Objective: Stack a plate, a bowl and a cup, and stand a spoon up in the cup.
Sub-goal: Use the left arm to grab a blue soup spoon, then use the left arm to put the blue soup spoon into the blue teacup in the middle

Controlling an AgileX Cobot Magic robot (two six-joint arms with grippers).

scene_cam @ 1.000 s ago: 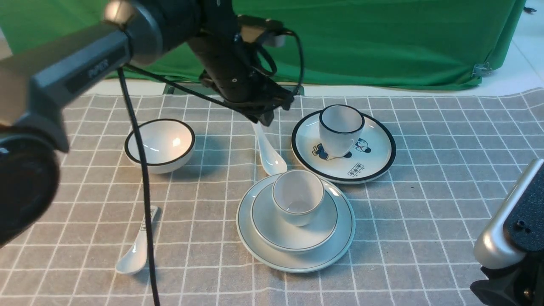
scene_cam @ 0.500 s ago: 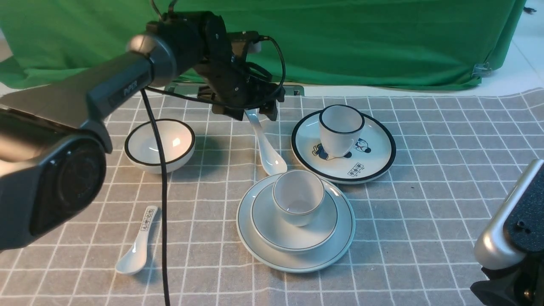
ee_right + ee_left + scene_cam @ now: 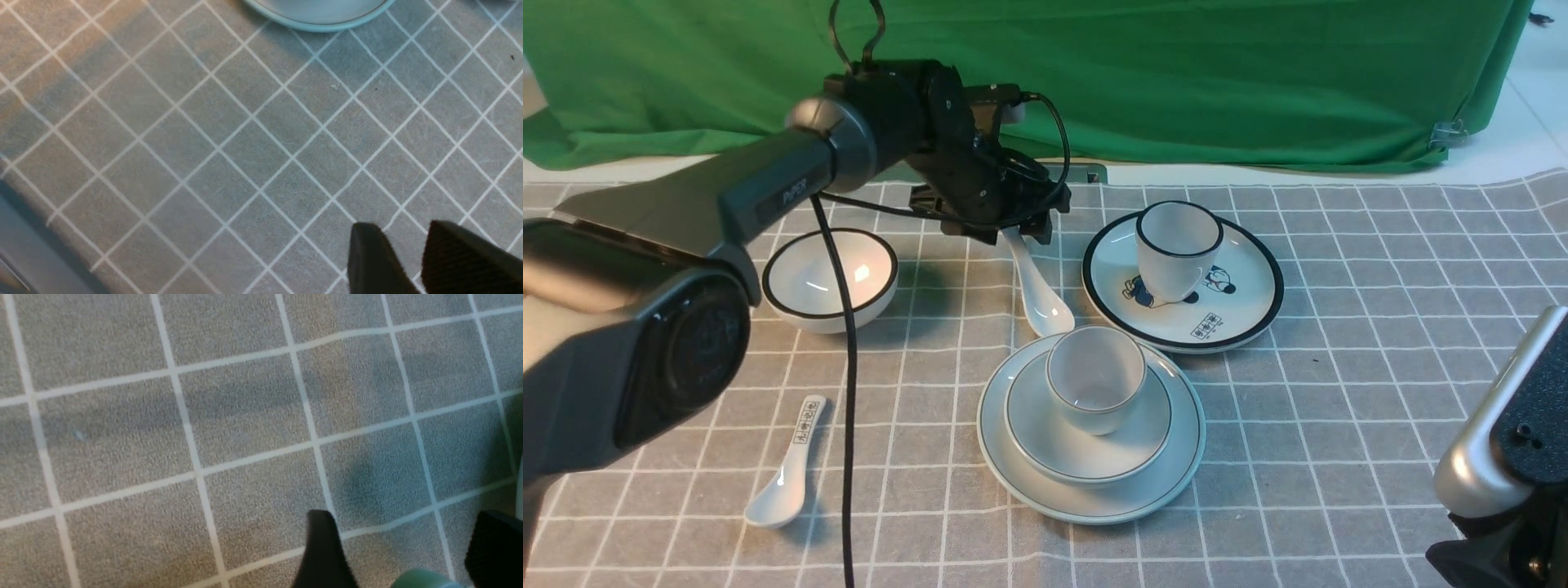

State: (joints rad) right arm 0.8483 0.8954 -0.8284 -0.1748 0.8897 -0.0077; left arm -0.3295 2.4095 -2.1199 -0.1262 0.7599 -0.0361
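Left gripper [image 3: 403,524] has fingers apart astride the white ceramic spoon [image 3: 1039,290], no grip; right gripper [image 3: 404,232] parted, empty. Spoon's on the bench [image 3: 1339,457]; centre on its handle, squeeze lightly, lift straight.

Bluish-white plate [image 3: 1086,508], bowl [image 3: 1029,416] and cup [image 3: 1094,376], dark-rimmed; plain white spoon [image 3: 1039,294]; grey cloth [image 3: 1298,457], white grid; green curtain [image 3: 1217,90].
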